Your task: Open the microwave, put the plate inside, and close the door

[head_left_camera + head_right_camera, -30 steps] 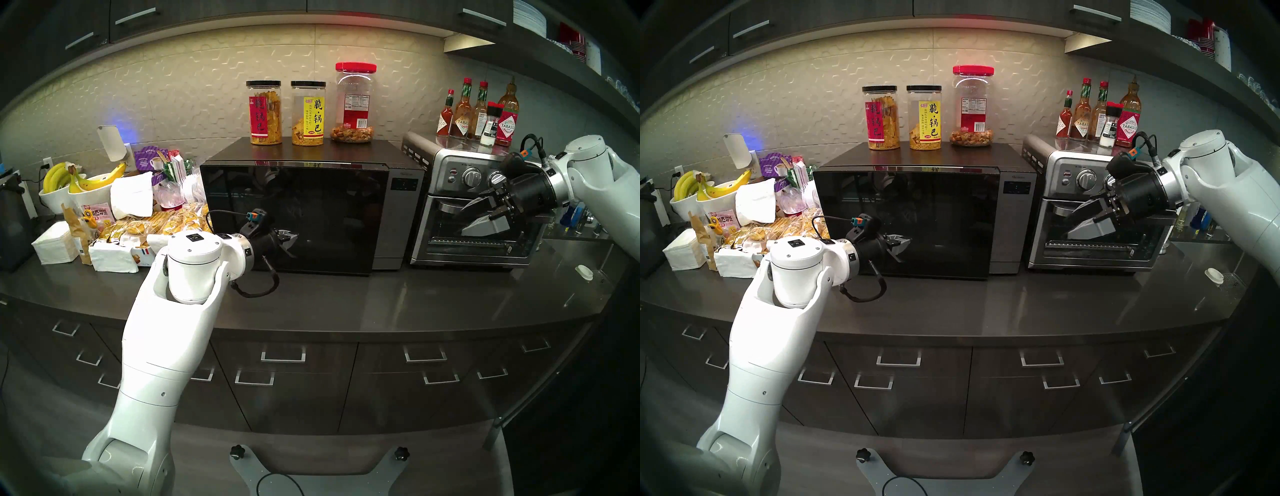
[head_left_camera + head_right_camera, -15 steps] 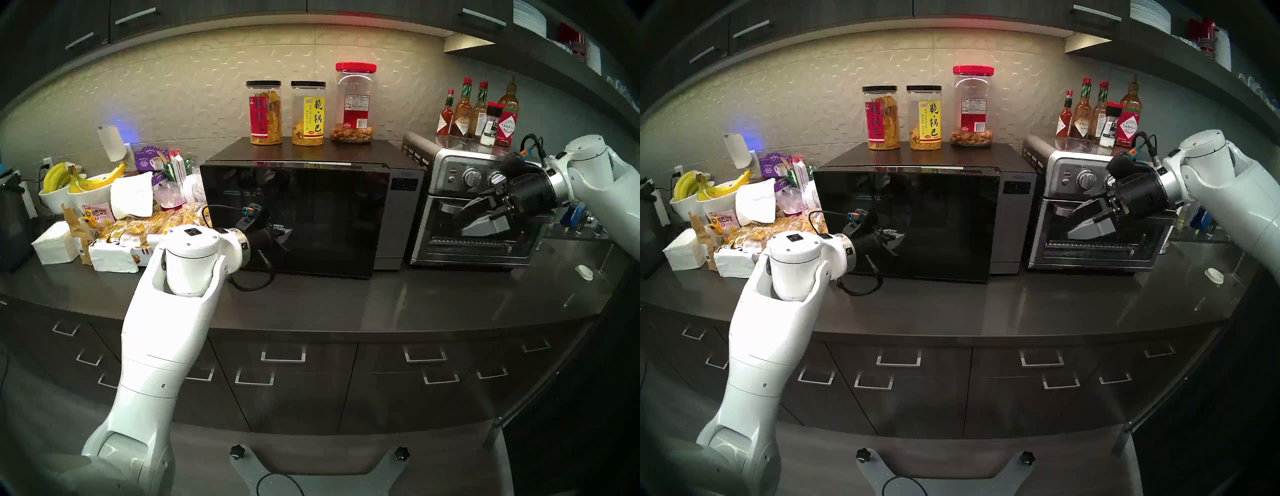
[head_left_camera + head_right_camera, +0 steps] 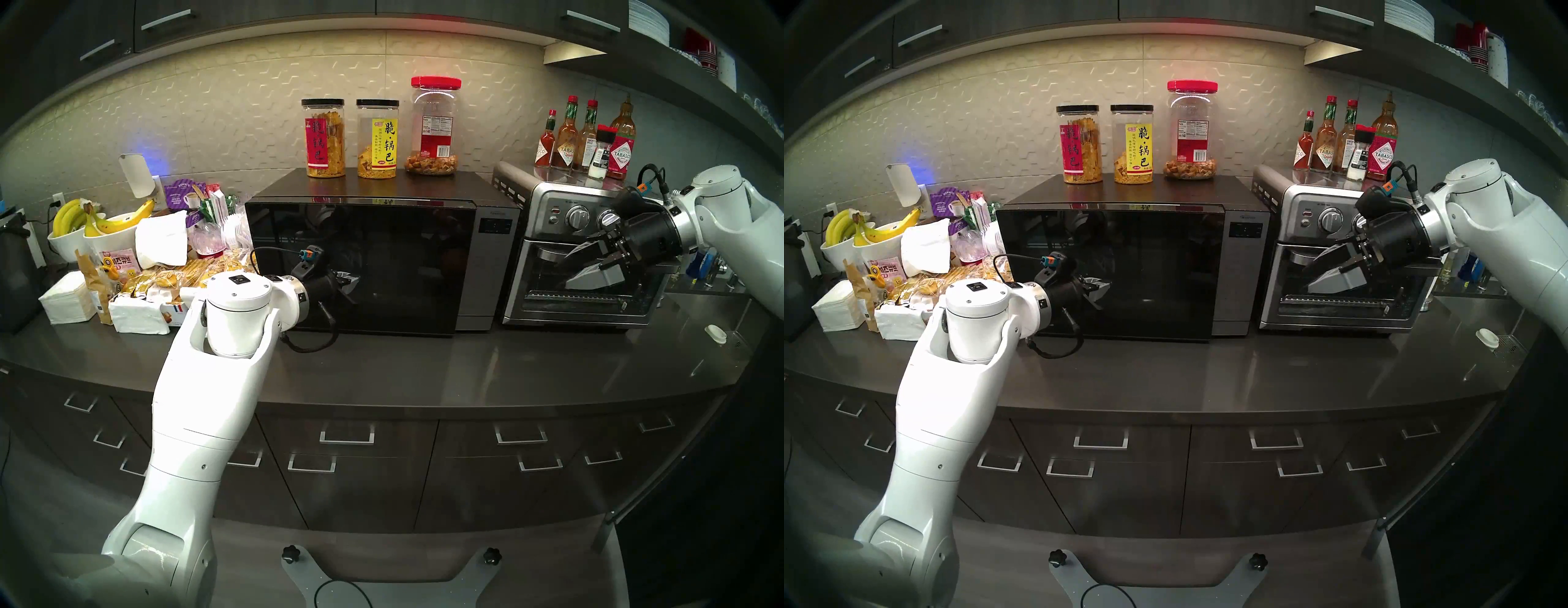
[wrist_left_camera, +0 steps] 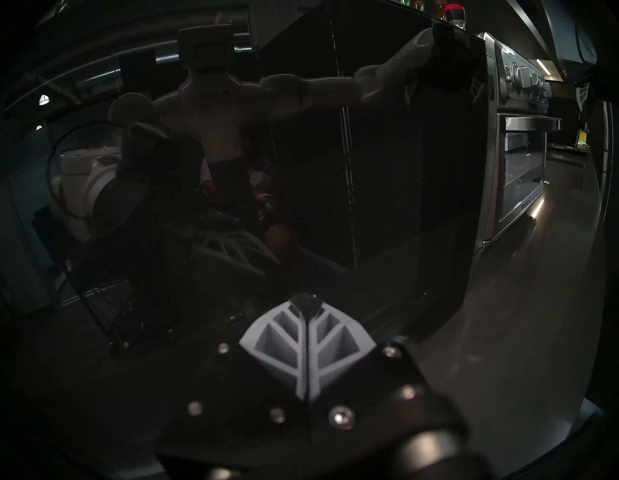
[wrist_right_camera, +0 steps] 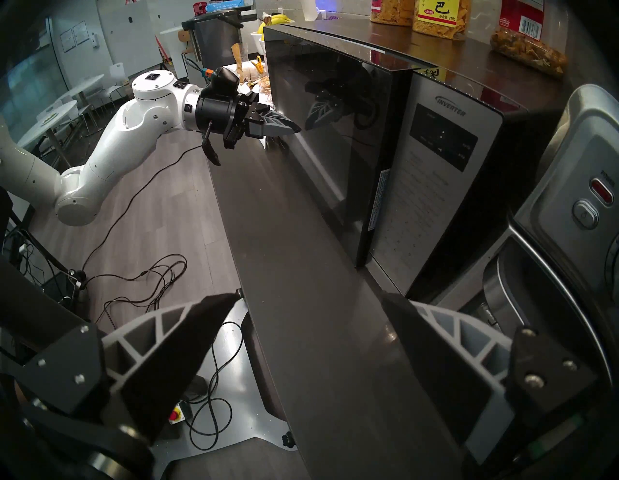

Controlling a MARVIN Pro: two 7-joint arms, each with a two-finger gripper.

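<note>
Left of the left claw (image 5: 296, 129), a clutter of snack packets (image 3: 203, 276) and two bowls of bananas (image 3: 102, 225) crowds the bench (image 3: 424, 365). The left claw itself is pinched fully together, empty, its tips at the glossy black door (image 3: 360, 267) of the Panasonic microwave (image 3: 382, 254), low on the hinge side; from the right wrist view they look touching or a hair off the glass (the reflection makes it hard to call). The door looks nearly shut, but still slightly ajar.

The plate shows in no view; no white plate lies on the bench, so my guess is it sits inside the microwave, behind dark glass that shows only reflections.

Right of the left claw stands the grey control strip (image 3: 494, 263), then the steel toaster oven (image 3: 585, 263). In front of that oven hangs the right claw (image 3: 589, 267), spread wide and holding nothing, well apart from the microwave.

Risks, as I judge them: pushing so near the hinge gives little leverage, so the latch may not catch and the door could spring back. A harder shove could slide the whole microwave rearward and rock the three snack jars (image 3: 377, 138) above. The tips might also skid on the slick glass.
</note>
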